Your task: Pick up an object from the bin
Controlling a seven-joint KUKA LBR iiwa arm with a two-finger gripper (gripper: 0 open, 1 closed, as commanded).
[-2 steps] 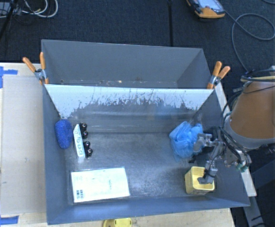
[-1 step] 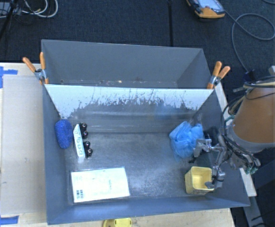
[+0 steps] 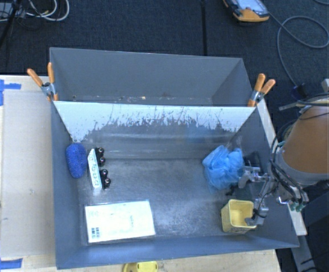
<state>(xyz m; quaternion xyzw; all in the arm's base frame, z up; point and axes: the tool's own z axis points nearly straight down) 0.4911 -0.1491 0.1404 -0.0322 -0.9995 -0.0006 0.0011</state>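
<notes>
Nearest, by the front wall of the grey bin (image 3: 175, 203): a flat white box (image 3: 120, 221), lying face up left of centre, with a small dark print at its near left corner. Well to the right, in the near right corner: a small yellow cup (image 3: 236, 215), mouth up, standing clear of the box. Right at the cup's right rim, and just above it in the view: the gripper (image 3: 255, 194), low inside the bin, reaching in from the right wall, its lowest metal part against or just beside that rim. Cannot tell how far the pincer is open, nor whether anything is in its hold. Just behind the gripper, touching or nearly so: a crumpled blue puff (image 3: 223, 166) of thin, wrinkled material, right of centre on the floor. Across the bin, toward the far left: a narrow white pack (image 3: 96, 170) with black knobs along one side, lying lengthwise. Just beside it, by the left wall: a blue oval pad (image 3: 76, 160), rough-surfaced
</notes>
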